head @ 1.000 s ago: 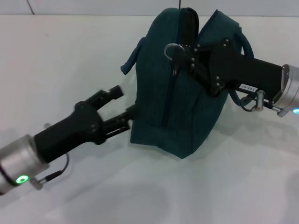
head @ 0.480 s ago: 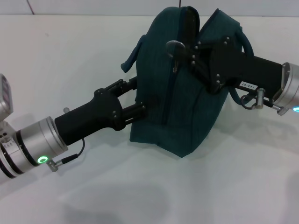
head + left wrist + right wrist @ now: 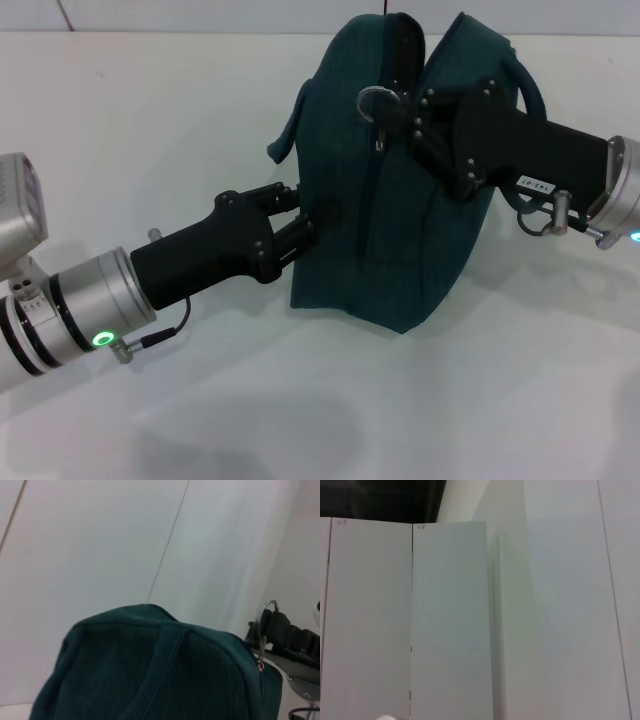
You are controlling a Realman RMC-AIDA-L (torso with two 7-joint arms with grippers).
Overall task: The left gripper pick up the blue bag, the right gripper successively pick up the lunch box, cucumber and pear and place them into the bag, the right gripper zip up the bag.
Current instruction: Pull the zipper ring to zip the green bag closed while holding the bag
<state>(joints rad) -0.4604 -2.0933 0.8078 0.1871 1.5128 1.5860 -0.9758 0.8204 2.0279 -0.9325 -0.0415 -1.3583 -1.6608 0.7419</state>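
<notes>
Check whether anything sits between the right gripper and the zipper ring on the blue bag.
Nothing visible does. In the head view the right gripper is already at the zipper ring near the top of the blue bag. The left gripper is lower, against the bag's side, away from the ring.

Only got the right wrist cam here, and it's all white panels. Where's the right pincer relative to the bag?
Observer: In the head view the right pincer is at the upper part of the blue bag, right beside the zipper ring.
Operator: Bag standing?
Observer: Yes, upright on the white table.
Operator: Left arm?
Observer: The left pincer is against the bag's side, on the robot's left, lower than the right one.
</notes>
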